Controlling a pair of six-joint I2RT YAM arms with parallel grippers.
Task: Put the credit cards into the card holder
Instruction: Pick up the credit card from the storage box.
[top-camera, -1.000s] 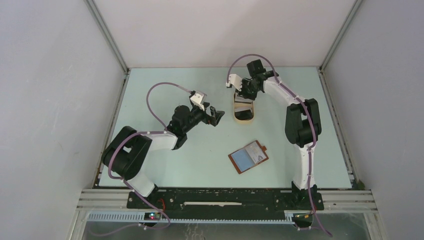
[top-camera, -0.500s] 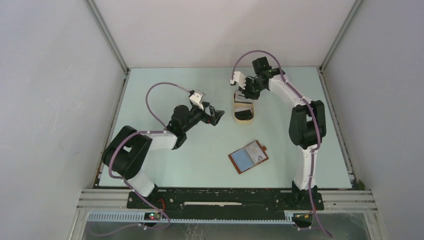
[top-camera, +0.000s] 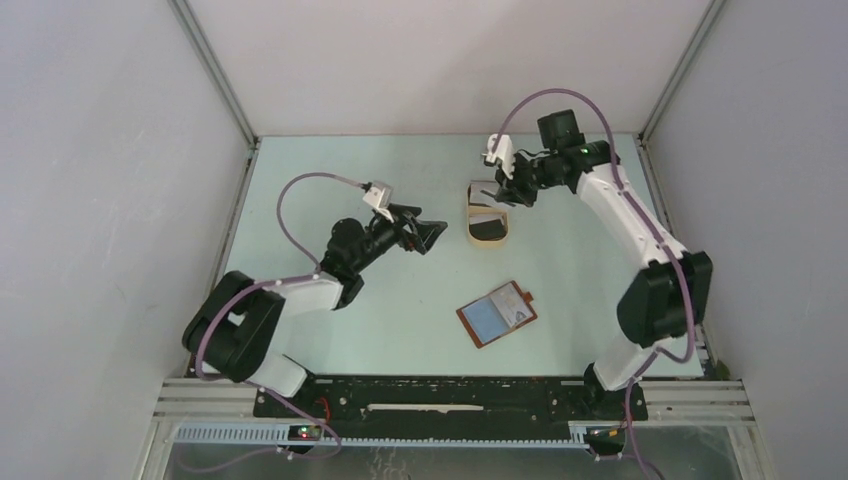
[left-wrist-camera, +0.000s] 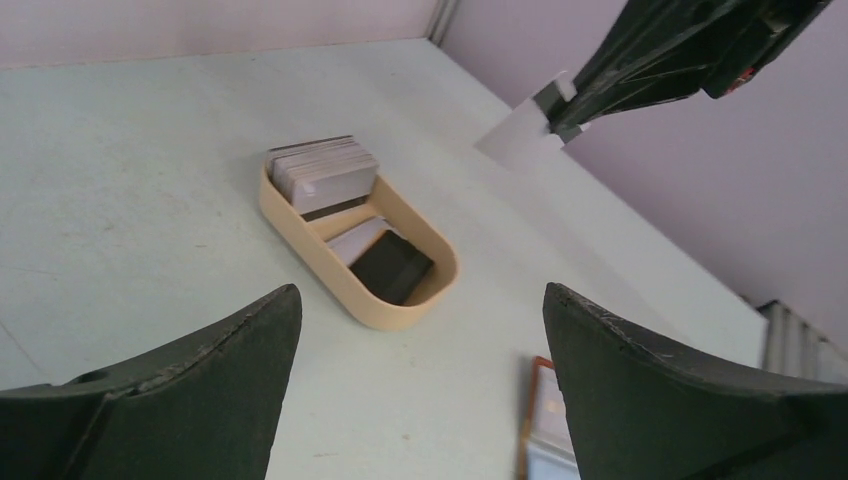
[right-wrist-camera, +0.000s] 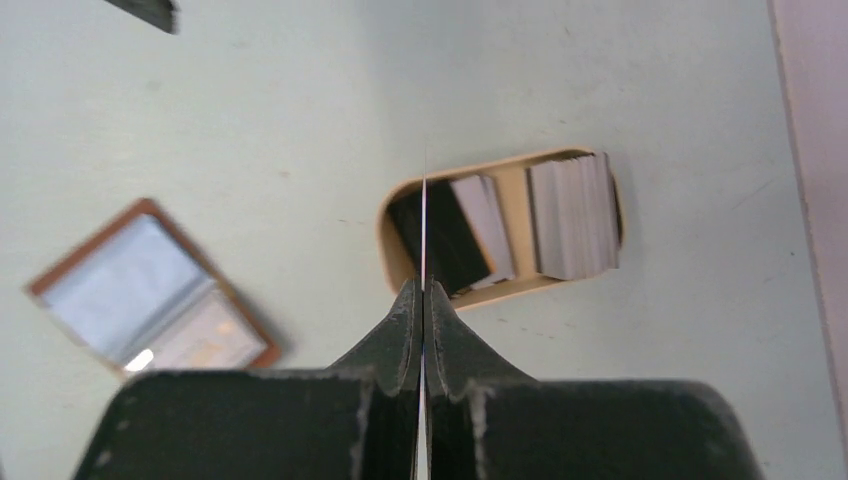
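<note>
While the pale green table (top-camera: 320, 180) spreads beneath both arms, the left gripper (top-camera: 431, 232) hangs with jaws spread wide and empty, and the tan oval tray (top-camera: 488, 241) sits just to its right. The open card holder (top-camera: 497, 314) lies flat, well nearer the bases than either gripper. Stacked credit cards (left-wrist-camera: 325, 172) fill the tray below the right gripper (right-wrist-camera: 422, 300), which pinches one white card (left-wrist-camera: 518, 138) edge-on.

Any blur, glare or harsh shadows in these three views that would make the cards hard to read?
Top external: even, soft light, no glare, all sharp. Left wrist: the tan tray and its cards are crisp; the left gripper frames them with dark, soft-edged fingers. Right wrist: the card holder looks blurred, and the card in the right gripper shows edge-on as a thin line.
</note>
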